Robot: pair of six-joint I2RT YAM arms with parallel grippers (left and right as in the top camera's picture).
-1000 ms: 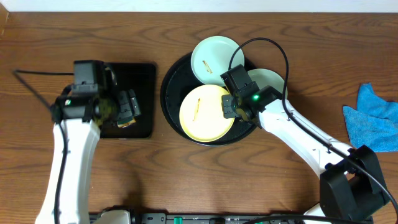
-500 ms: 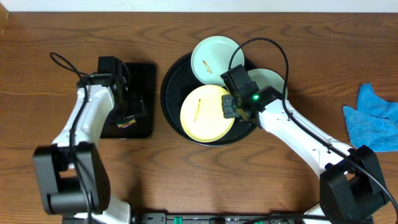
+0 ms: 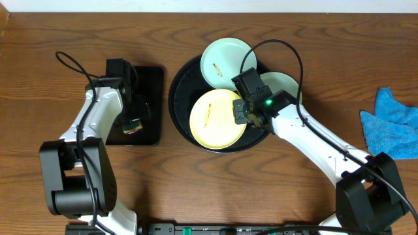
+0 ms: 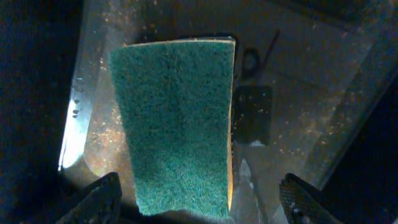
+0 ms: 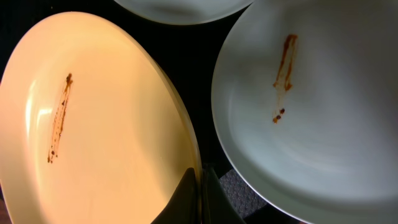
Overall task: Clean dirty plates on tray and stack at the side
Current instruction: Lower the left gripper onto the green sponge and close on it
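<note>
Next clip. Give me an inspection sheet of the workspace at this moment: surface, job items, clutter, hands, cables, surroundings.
Surface: wooden table, no spills seen.
Job's things: round black tray holds yellow plate, top mint plate and right mint plate; brown smears on the yellow and top mint ones.
Clutter: blue cloth at the right edge; green sponge on rectangular black tray.
Hands: left hand open over the sponge; right hand shut at the yellow plate's rim.
Cables: right cable arcs over the round tray; left cable loops beside its arm.
Surroundings: nothing seen.
</note>
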